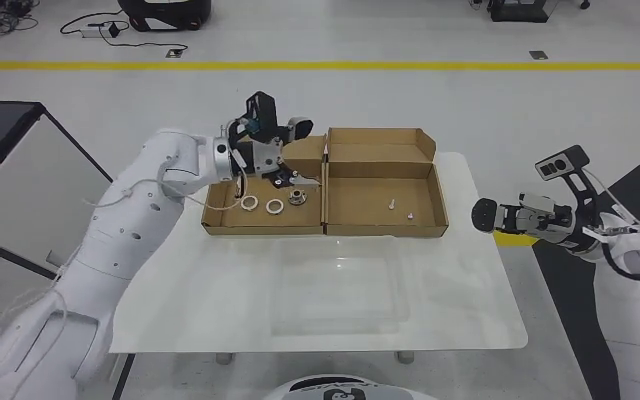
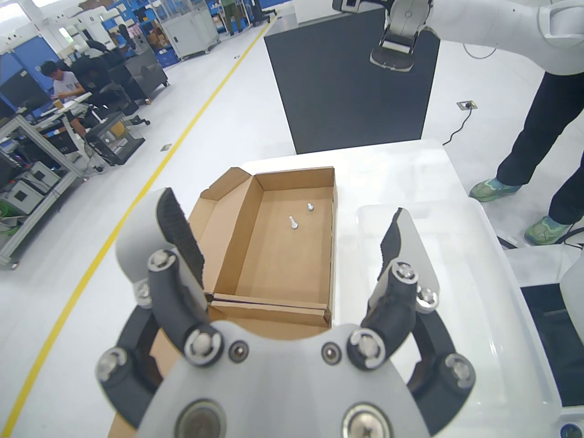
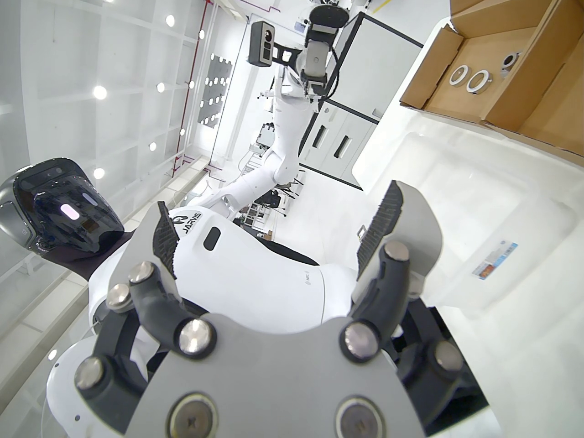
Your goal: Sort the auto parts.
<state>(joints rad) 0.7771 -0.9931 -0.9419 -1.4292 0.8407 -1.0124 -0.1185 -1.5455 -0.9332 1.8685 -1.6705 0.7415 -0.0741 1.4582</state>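
Observation:
An open cardboard box (image 1: 325, 165) with two compartments sits at the back of the white table (image 1: 470, 300). Its left compartment holds two white rings (image 1: 247, 205) (image 1: 273, 206) and a metal hub (image 1: 297, 197); the rings (image 3: 457, 75) and hub (image 3: 510, 61) also appear in the right wrist view. Two small bolts (image 1: 392, 203) (image 2: 293, 222) lie in the right compartment. My left gripper (image 1: 300, 183) (image 2: 283, 205) hangs open and empty over the left compartment, near the hub. Off the table's right edge, my right gripper (image 1: 483, 215) (image 3: 277, 195) is open and empty.
A clear plastic tray (image 1: 340, 285) (image 2: 456, 275) (image 3: 479, 193) stands in front of the box, near the table's front edge. The box's raised flaps (image 1: 380, 140) stand along its back side. A yellow floor line (image 1: 400, 66) runs behind the table.

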